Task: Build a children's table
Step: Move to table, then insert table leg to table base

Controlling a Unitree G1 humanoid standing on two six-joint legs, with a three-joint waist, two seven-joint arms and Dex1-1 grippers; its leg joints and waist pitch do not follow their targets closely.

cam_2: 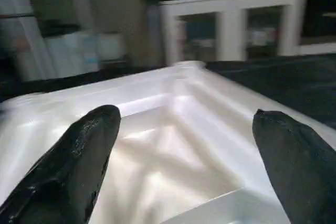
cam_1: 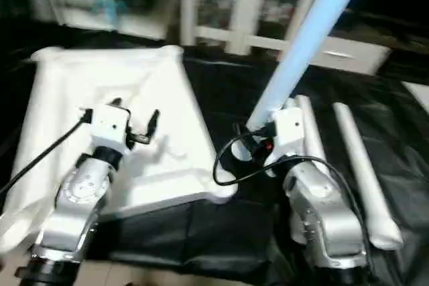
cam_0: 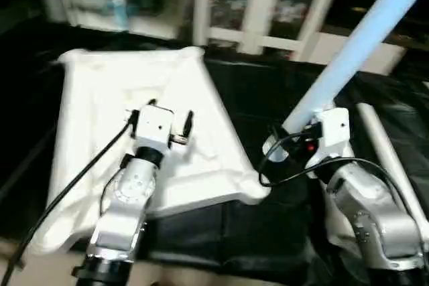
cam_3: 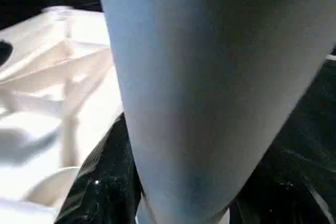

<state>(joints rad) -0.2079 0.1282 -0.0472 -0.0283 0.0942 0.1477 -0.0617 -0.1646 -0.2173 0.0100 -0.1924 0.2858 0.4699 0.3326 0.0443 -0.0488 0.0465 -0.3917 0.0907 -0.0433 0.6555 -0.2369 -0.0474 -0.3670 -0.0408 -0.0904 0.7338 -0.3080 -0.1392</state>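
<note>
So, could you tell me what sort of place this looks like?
Probably an indoor room used as a workspace: a white glass-door cabinet stands at the back, and a work table under black sheeting holds the white table top.

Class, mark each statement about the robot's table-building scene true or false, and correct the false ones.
1. The right gripper holds a leg raised at a slant. True.
2. The left gripper grips a leg. False: its jaws are open and empty above the table top.
3. The table top lies ribbed side up. True.
4. All four legs already stand in the sockets. False: three spare legs lie on the black cover.
</note>
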